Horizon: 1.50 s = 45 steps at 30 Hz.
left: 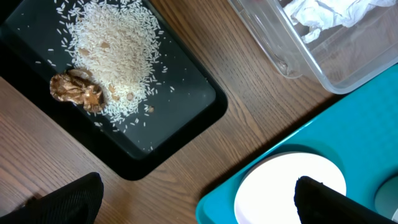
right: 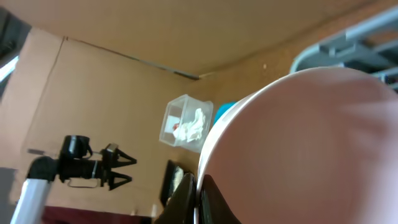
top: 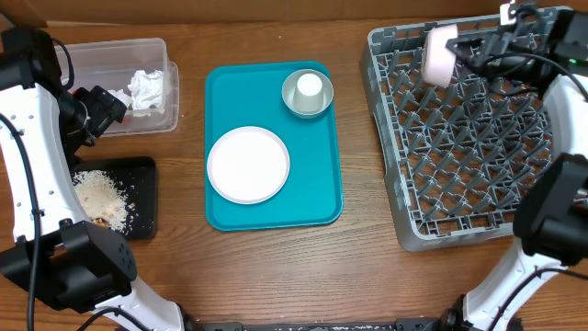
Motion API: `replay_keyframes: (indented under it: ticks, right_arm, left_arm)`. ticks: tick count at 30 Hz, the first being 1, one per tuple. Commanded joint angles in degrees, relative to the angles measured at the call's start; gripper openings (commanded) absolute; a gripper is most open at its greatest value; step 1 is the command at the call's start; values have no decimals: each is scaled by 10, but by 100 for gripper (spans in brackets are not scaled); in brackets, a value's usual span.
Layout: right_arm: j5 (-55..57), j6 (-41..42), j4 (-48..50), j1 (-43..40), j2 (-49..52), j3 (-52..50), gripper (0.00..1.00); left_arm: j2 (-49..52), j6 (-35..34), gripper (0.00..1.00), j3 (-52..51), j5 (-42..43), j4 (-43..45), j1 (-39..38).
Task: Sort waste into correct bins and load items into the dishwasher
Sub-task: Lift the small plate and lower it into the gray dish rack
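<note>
The plate (top: 439, 53) stands on edge with its rim clenched in the right pincer (top: 467, 46), at the far left corner of the rack (top: 478, 156); whether it touches the pegs cannot be told. The left pincer (top: 96, 108) is released and empty above the table (top: 184, 276). The tub (top: 118, 53) and its napkin (top: 147, 87) lie just beyond it, and the black tray (top: 142, 179), bearing rice (top: 101, 195) and a brown piece (left: 78, 90), lies just on its near side. Between the two pincers lies the teal tray (top: 276, 207), carrying a small plate (top: 248, 164) and a bowl (top: 292, 101) with a cup (top: 310, 85) inside.
</note>
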Motion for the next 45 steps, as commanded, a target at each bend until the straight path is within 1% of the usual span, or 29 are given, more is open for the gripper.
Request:
replay_keyframes:
  ticks: [1,5,11,14,22,30,31,32,37,40,43,45]
  right_arm:
    - [-2,46,4,0,6,-5,4]
    - [61,96,3,-4,6,-5,4]
    - [66,119,12,-5,6,-5,4]
    - [91,121,9,-5,6,-5,4]
    - [132,183,9,-12,6,-5,4]
    - [137,183,-1,-42,6,-3,4]
    - [136,183,-3,-46,6,-3,6]
    - [134,183,-7,-50,5,-3,11]
    - [137,181,-24,-64,-7,-3,14]
    - [173,180,-48,-75,-25,-3,14]
    - [218,161,-85,-89,-52,-3,20]
    - [254,151,-114,-99,-74,-3,20]
  left_arm:
    - [5,-5,100,4,2,0,1]
    - [5,-5,100,4,2,0,1]
    - [5,-6,100,4,2,0,1]
    - [5,-6,100,4,2,0,0]
    - [5,-5,100,4,2,0,0]
    - [5,-5,100,4,2,0,-1]
    - [5,-5,100,4,2,0,-1]
    - [5,-6,100,4,2,0,-1]
    - [5,-5,100,4,2,0,-1]
    - [5,-6,100,4,2,0,-1]
    - [5,-5,100,4,2,0,-1]
    - [5,-6,100,4,2,0,-1]
